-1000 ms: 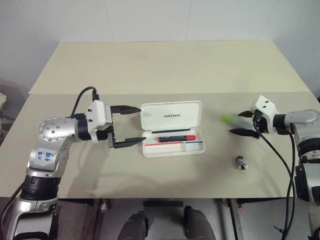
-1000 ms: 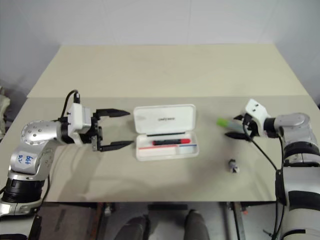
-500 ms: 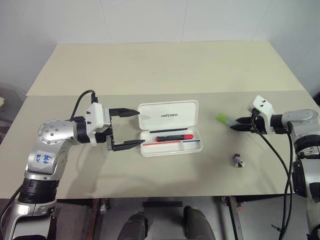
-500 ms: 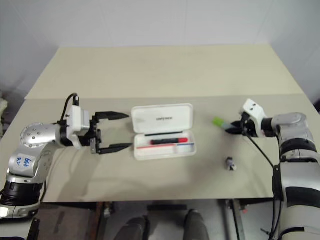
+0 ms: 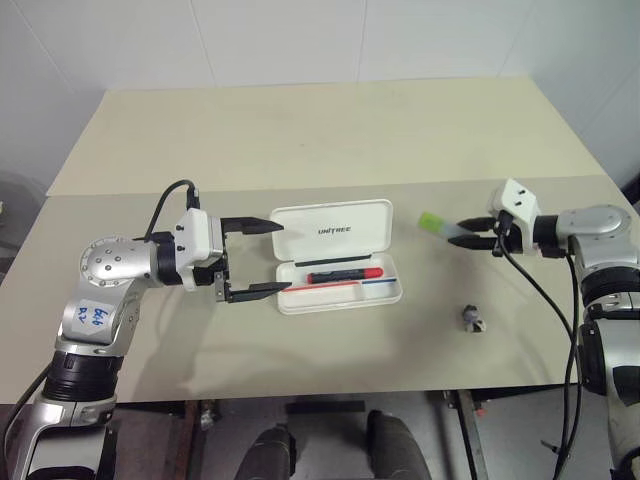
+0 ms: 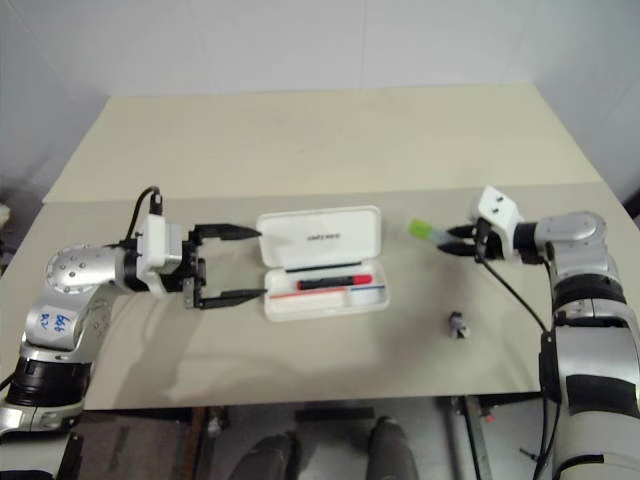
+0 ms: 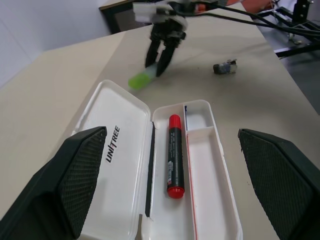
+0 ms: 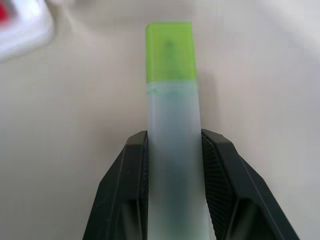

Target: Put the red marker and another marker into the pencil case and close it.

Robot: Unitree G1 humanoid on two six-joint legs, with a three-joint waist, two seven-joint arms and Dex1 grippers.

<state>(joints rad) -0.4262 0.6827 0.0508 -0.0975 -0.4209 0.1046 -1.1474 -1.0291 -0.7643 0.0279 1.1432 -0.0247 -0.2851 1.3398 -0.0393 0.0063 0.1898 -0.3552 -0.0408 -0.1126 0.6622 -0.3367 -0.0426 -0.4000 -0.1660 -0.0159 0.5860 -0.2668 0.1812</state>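
Observation:
The white pencil case [image 5: 335, 232] lies open at the table's middle, lid back, printed "UNITREE". The red marker [image 5: 340, 274] rests inside its tray, also clear in the left wrist view [image 7: 173, 155]. My left gripper [image 5: 286, 258] is open and level at the case's left end, one finger at the lid's edge and one at the tray's edge. To the right of the case, my right gripper [image 5: 462, 232] is shut on the light-green marker [image 5: 437, 224]. It holds the marker above the table with the green cap toward the case. In the right wrist view the fingers [image 8: 125, 190] clamp its pale body [image 8: 172, 100].
A small dark lump [image 5: 473, 320] lies on the table front right, below the right arm. A black cable hangs from the right wrist. The table runs back behind a seam [image 5: 330, 185] to a white wall.
My right gripper has shut on the green marker, lifted it off the table and carried it left toward the case. The left gripper has stayed put.

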